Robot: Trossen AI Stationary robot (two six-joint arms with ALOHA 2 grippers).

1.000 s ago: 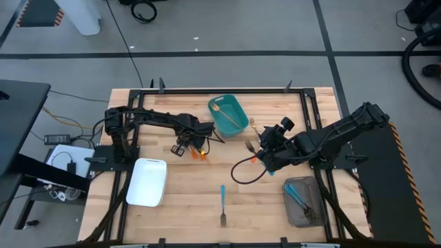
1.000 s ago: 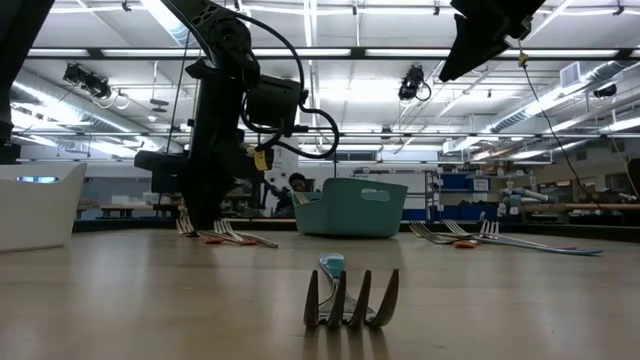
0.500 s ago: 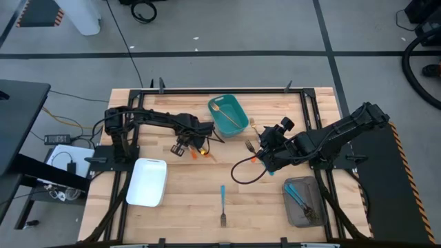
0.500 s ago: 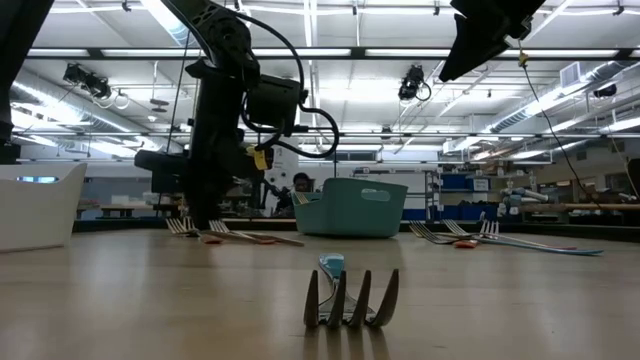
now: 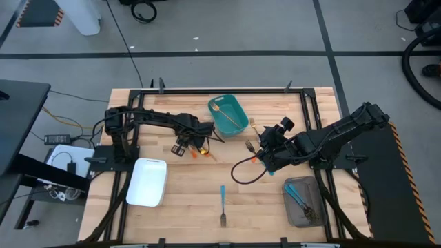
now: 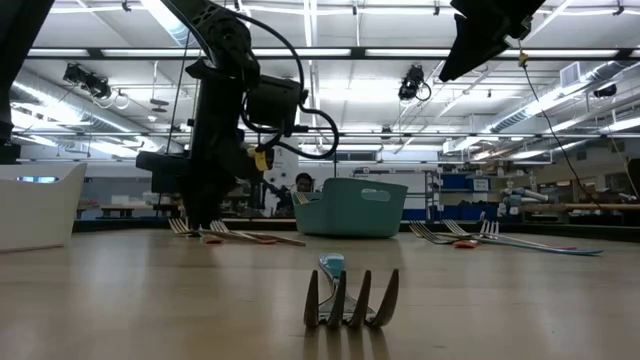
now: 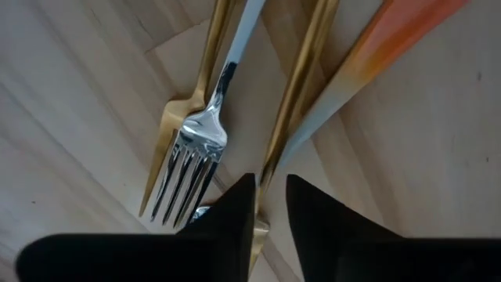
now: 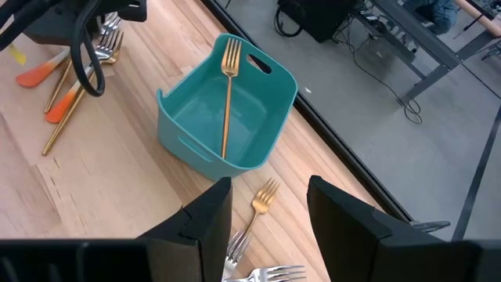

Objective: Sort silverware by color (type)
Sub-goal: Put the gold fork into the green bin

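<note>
My left gripper is down on the table at a small pile of silverware. The left wrist view shows a gold utensil, a silver-tined fork, a gold fork and an orange handle, and the gripper is slightly open around the gold utensil. My right gripper hangs open and empty above the table, right of the teal bin. A gold fork leans inside that bin. A blue-handled fork lies flat near the near edge. My left gripper has the thin gold utensil's shaft loosely between its two parted fingers, coming from above and pointing down. The fingers lie across the shaft. The utensil lies on the table among the other forks.
A white tray sits near the left arm and a grey tray with blue-handled utensils near the right arm. More forks lie by the right gripper, among them a gold one. Bare wood spreads around the blue fork.
In the low view the forks under my left gripper have shifted a little along the table, and one handle now reaches farther toward the teal bin. Both arms otherwise stay where they were.
</note>
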